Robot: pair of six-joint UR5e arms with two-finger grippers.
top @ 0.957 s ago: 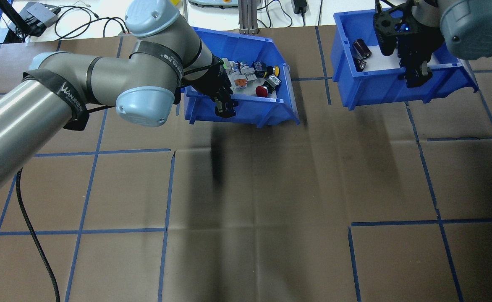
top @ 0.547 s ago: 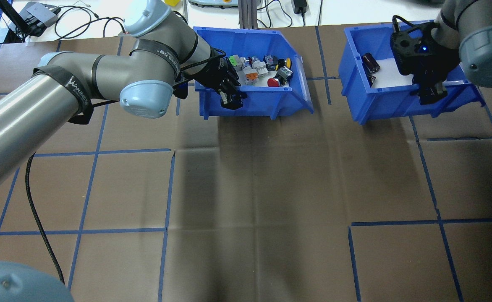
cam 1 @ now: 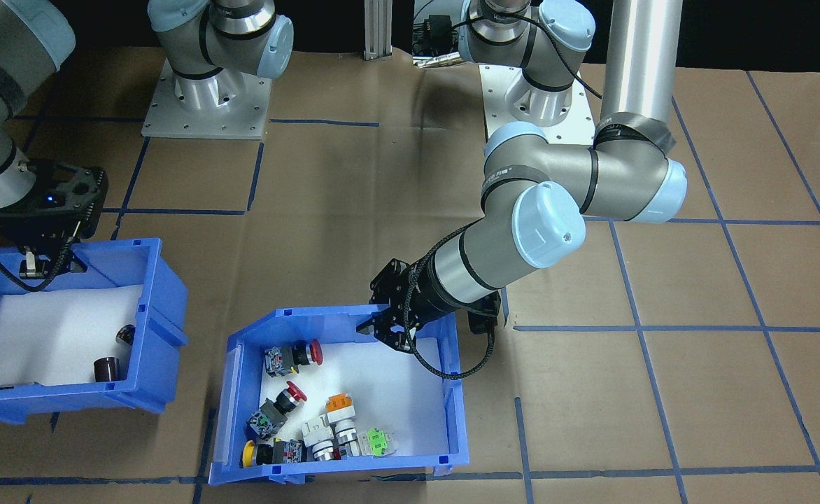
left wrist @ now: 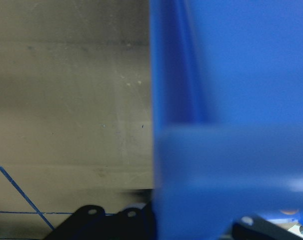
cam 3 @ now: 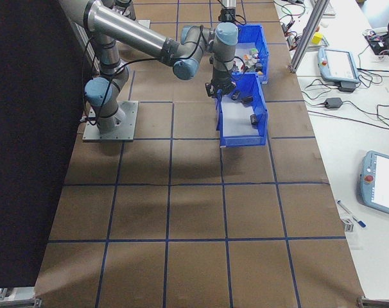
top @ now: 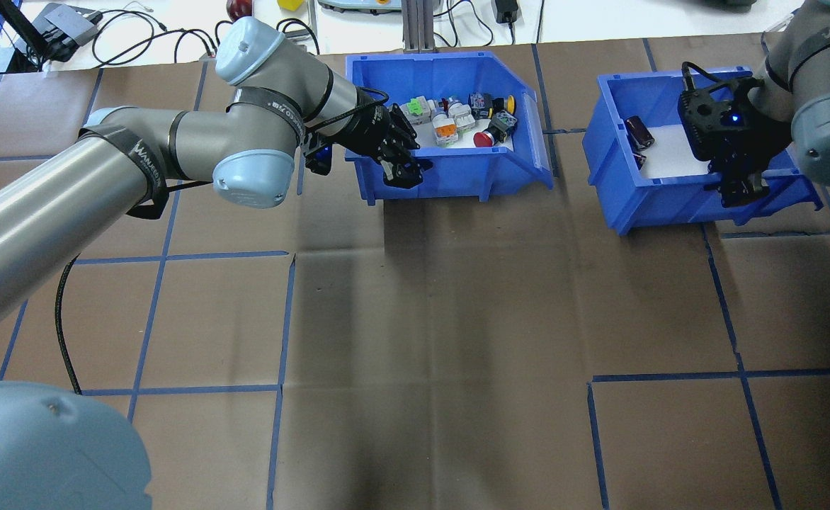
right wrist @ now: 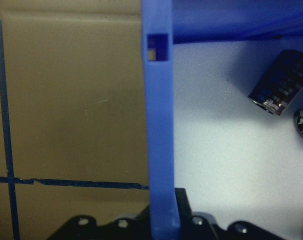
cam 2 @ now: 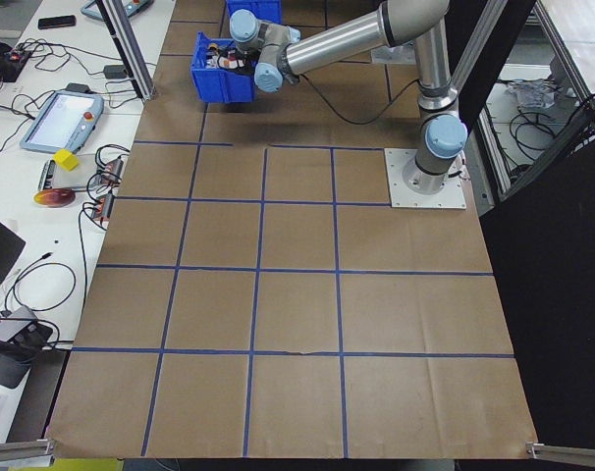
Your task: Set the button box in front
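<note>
The left gripper is clenched over the near wall of the button box — one finger inside, one outside, the blue rim running between them, as the left wrist view shows with the wall filling the space ahead of the camera. From this gripper the box extends away toward the far edge of the bench and off to its right, its long axis lying crosswise to the arm's reach, with the coloured push-buttons on white foam just beyond the fingers. The box sits at the far side of the bench, so "in front" seems to mean a straight drag back toward the robot, gripper leading. The right gripper is likewise clamped on the near wall of the second blue bin — well apart from the button box, so the left arm is plainly the nearer.
</note>
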